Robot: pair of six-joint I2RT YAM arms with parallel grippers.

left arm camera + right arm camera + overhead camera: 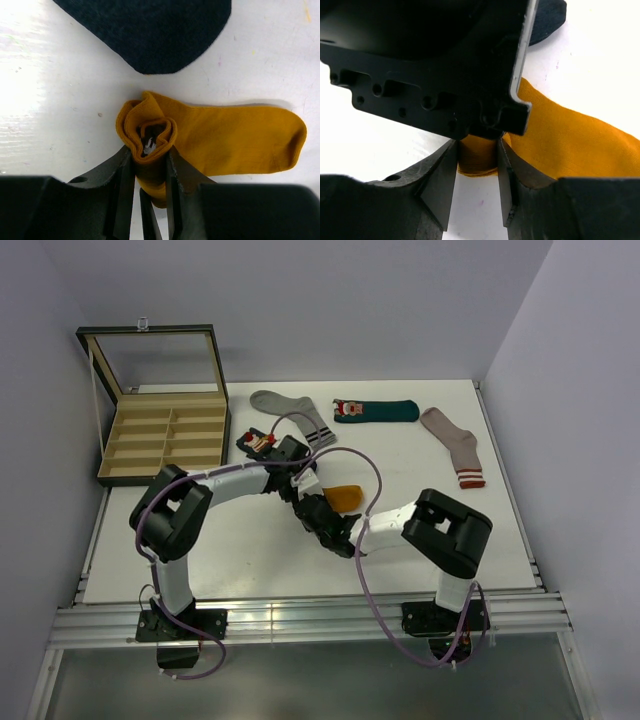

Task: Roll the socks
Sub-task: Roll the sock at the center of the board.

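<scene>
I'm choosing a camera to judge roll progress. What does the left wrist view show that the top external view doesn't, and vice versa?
Only left wrist: the curled end of the mustard sock, pinched in the left claw. Only top external: the wooden box, grey sock, teal sock and pinkish sock. Both: the mustard sock's flat end and the navy sock.

Open box (160, 478) sits at the table's (250, 570) far left corner, its lid (150, 360) standing up behind it. Three socks run along the far edge: left sock (290, 412), middle sock (380, 411), right sock (455, 448). A fourth sock (258, 443) lies just before the left sock, partly under the left arm. The centre sock (240, 140) lies mid-table before the fourth sock, with the left gripper (150, 155) and right gripper (476, 145) both at its left end.
</scene>
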